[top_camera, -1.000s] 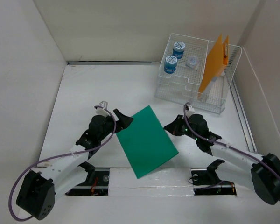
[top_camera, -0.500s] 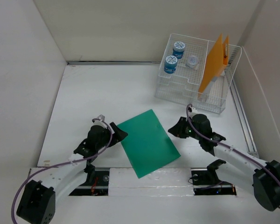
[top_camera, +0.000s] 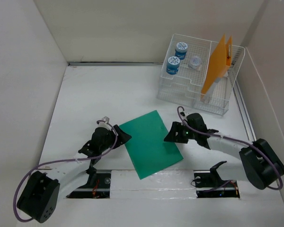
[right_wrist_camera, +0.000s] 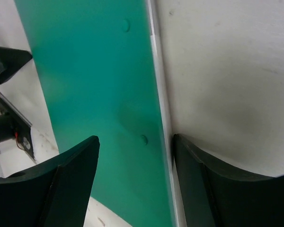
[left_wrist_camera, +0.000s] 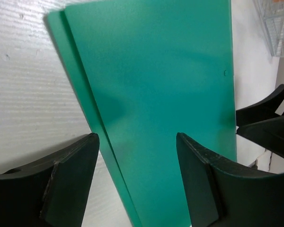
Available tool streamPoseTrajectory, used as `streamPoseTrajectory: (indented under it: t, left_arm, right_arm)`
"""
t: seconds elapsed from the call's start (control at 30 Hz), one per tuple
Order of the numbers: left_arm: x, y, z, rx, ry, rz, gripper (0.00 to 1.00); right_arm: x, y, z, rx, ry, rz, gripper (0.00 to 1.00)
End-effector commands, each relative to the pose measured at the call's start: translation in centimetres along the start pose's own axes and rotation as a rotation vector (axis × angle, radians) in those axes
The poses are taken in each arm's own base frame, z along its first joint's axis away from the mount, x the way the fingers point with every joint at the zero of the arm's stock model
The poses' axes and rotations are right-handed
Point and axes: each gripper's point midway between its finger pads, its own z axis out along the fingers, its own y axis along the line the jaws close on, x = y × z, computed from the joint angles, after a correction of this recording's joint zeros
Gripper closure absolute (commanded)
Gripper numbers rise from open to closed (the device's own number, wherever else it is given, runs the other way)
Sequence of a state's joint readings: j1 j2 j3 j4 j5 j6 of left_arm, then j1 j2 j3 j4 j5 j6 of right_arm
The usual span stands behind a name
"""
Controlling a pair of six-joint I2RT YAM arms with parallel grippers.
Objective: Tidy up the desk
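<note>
Position of the green folder [top_camera: 150, 144] governs the coming move. It lies flat on the desk [top_camera: 99, 94], midway between the left and right edges and close to the near edge, and its near corner reaches the strip by the arm bases. Its long axis runs from far to near, with the near end swung slightly toward the right edge. The left gripper [top_camera: 120, 136] sits at the left long edge and the right gripper [top_camera: 169, 135] at the right long edge, so the folder lies directly between them and neither arm is clearly nearer. Both grippers are spread wide and hold nothing. In the left wrist view the left long edge passes between the fingers and two offset leaves of the folder show along it. In the right wrist view the right long edge passes between the fingers, close to one of them. Whether any fingertip touches the sheet cannot be told. The desk is matte white and flat, so a thin sheet lying on it probably offers little to pinch, and a grasp likely calls for one finger to get under an edge. A wire rack [top_camera: 189, 101] stands near the far right corner and holds an upright orange folder [top_camera: 217, 64] and two blue-lidded tubs [top_camera: 173, 65]. It is well apart from the green folder and on the right arm's side. Upright walls close the left, far and right edges, and open desk lies between folder and rack.
</note>
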State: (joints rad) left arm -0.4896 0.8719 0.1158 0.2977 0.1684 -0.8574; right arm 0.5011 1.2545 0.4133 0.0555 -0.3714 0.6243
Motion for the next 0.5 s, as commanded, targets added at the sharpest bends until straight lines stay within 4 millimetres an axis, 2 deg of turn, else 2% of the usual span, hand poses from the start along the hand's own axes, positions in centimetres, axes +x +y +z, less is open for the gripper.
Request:
streamPoseTrajectory:
  t: [0.0, 0.07, 0.13, 0.17, 0.2, 0.23, 0.27, 0.3, 0.33, 0.4, 0.47]
  left_arm:
    - [2.2, 1.5, 0.3, -0.015, 0.074, -0.011, 0.37]
    - [2.4, 1.7, 0.5, -0.013, 0.074, -0.011, 0.37]
    - [2.7, 2.0, 0.7, -0.017, 0.085, -0.017, 0.38]
    - [2.5, 1.8, 0.7, -0.007, 0.077, -0.015, 0.38]
    - [2.7, 1.9, 0.8, -0.011, 0.084, -0.016, 0.39]
    - [2.5, 1.7, 0.9, -0.008, 0.080, -0.015, 0.39]
    - [2.4, 1.5, 1.0, -0.002, 0.077, -0.010, 0.39]
    - [2.6, 1.6, 1.1, -0.006, 0.090, -0.004, 0.39]
    - [2.5, 1.4, 1.2, -0.003, 0.087, -0.002, 0.39]
    - [2.6, 1.6, 1.5, -0.011, 0.091, -0.002, 0.39]
    - [2.5, 1.4, 1.6, -0.003, 0.089, -0.001, 0.39]
  right_arm:
    - [3.6, -0.3, 0.6, -0.036, 0.159, -0.005, 0.30]
    - [4.1, 0.5, 1.0, -0.060, 0.187, -0.037, 0.31]
    - [4.3, 1.1, 1.4, -0.091, 0.197, -0.050, 0.37]
    - [4.4, 1.3, 1.3, -0.101, 0.204, -0.050, 0.37]
    - [4.7, 1.8, 1.3, -0.126, 0.216, -0.057, 0.40]
    - [4.1, 2.7, 1.4, -0.174, 0.189, -0.065, 0.41]
    - [4.6, 3.2, 1.2, -0.215, 0.205, -0.057, 0.43]
    - [4.8, 3.8, 1.1, -0.244, 0.206, -0.066, 0.51]
    - [4.2, 4.6, 1.1, -0.275, 0.176, -0.066, 0.54]
    - [4.3, 5.0, 1.1, -0.294, 0.162, -0.058, 0.62]
    - [4.4, 6.0, 1.2, -0.334, 0.156, -0.063, 0.60]
